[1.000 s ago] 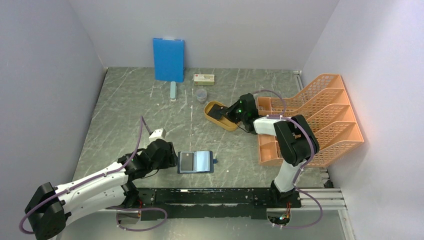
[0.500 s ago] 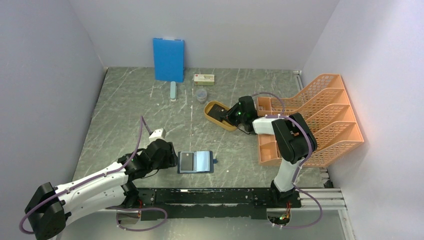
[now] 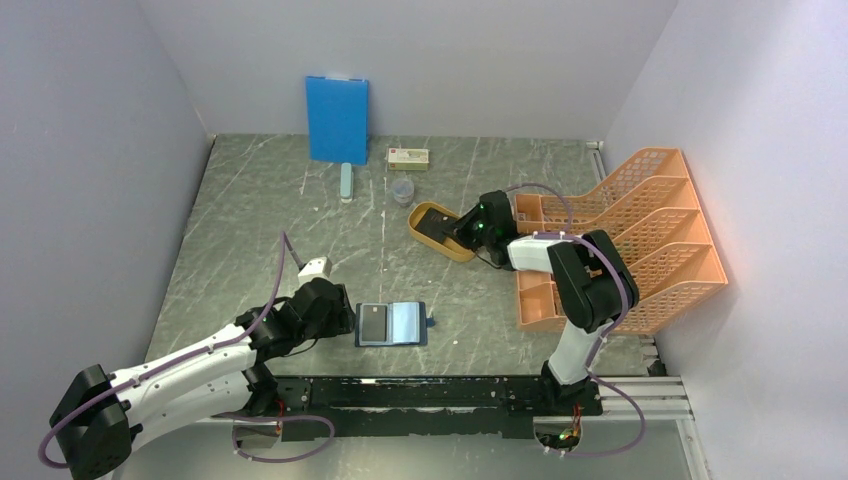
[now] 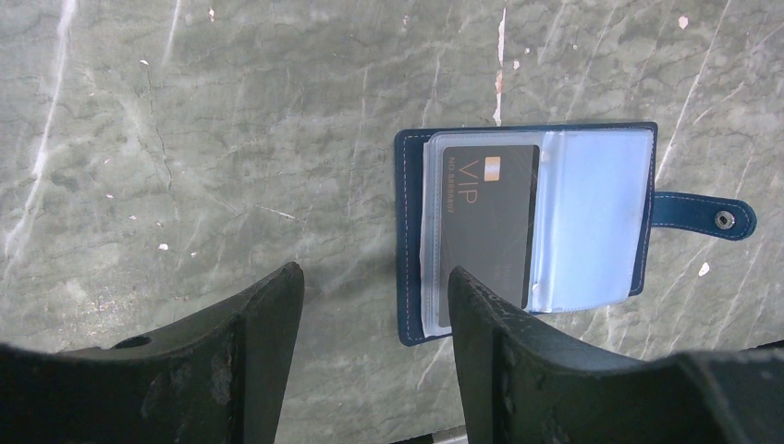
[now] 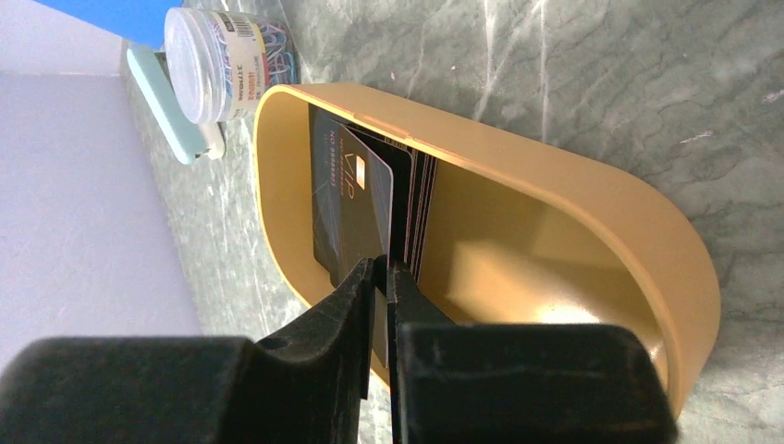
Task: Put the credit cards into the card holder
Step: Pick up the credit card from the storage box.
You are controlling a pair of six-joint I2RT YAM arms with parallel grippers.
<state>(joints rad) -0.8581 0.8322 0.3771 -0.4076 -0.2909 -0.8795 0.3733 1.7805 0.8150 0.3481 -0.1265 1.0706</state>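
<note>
Across the last second only the right arm has shifted, and slightly: its wrist was nudged about at the right end of the yellow-orange oval tray and is now set there. The left arm and the card holder are unchanged. The right hand is pressed almost together, pinching the edge of a grey credit card that is tilted up off the dark stack of cards in the tray. The grasp is judged made and the lift not yet begun. The left hand is spread and empty, held just left of the card holder. The holder lies open at the near centre-left of the surface, with one dark card already sleeved in its left half. So one card is in, one is in hand, and more are left. Plain pale walls are seen on three sides, and the surface is grey-green and marbled. An orange file rack is set at the right and a blue board is leaned on the far wall. A small box, a pale green bar and a jar of paper clips are placed far centre.
</note>
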